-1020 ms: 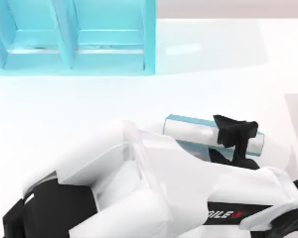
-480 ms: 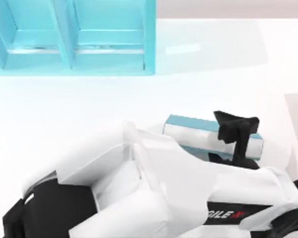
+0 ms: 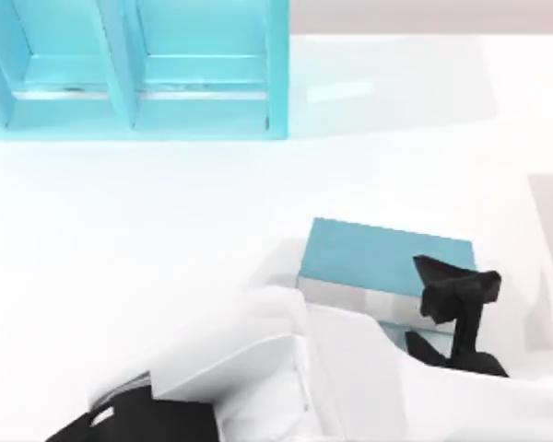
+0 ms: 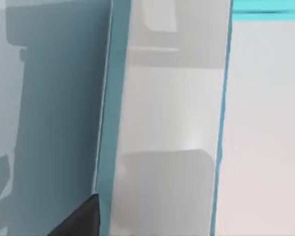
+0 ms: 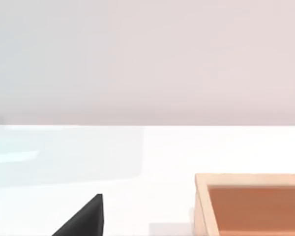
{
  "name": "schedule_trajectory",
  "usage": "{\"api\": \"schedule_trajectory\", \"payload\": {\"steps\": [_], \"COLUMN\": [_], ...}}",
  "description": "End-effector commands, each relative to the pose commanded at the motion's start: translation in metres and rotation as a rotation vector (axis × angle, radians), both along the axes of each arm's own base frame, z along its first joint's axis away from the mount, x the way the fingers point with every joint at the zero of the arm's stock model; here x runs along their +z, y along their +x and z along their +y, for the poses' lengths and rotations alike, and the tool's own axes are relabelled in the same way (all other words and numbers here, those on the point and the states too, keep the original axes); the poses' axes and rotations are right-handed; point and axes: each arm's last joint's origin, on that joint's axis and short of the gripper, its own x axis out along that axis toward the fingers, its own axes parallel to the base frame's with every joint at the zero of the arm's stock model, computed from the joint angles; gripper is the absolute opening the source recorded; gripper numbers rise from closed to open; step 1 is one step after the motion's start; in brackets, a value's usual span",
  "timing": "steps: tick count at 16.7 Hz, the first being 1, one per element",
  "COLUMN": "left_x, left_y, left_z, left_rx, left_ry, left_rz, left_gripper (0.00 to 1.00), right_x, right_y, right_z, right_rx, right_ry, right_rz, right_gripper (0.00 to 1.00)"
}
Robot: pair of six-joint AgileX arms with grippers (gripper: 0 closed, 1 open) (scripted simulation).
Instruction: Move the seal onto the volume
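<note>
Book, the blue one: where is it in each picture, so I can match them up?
Top view: the blue book is tilted on the table, right of the middle, with the left gripper over its right end.
Left wrist view: the book is seen close up, its white page edges between teal covers.
Right wrist view: faces the table and a wooden tray instead.
Shared landmark: the teal shelf unit, a bright strip beyond the book.

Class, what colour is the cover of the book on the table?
Teal-blue and plain; the book shows best in the top view.
</note>
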Motion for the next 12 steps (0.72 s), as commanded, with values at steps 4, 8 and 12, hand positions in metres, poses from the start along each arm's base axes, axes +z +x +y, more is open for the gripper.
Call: {"api": "schedule_trajectory", "payload": {"steps": [4, 8, 12], "left_x": [0.003, 0.011, 0.015], "left_y": [-0.041, -0.077, -0.098], "left_z": [0.003, 0.008, 0.011], "left_rx": [0.007, 0.015, 0.018], "left_ry": [0.004, 0.035, 0.046], "left_rz": [0.010, -0.006, -0.027], "left_gripper": [1.00, 1.00, 1.00], "right_x": [0.000, 0.000, 0.000], "right_y": [0.000, 0.000, 0.000], "right_z": [0.000, 0.000, 0.000], "right_rx": [0.000, 0.000, 0.000], "right_ry": [0.000, 0.000, 0.000], "right_rz": [0.000, 0.000, 0.000], "right_gripper": [1.00, 1.00, 1.00]}}
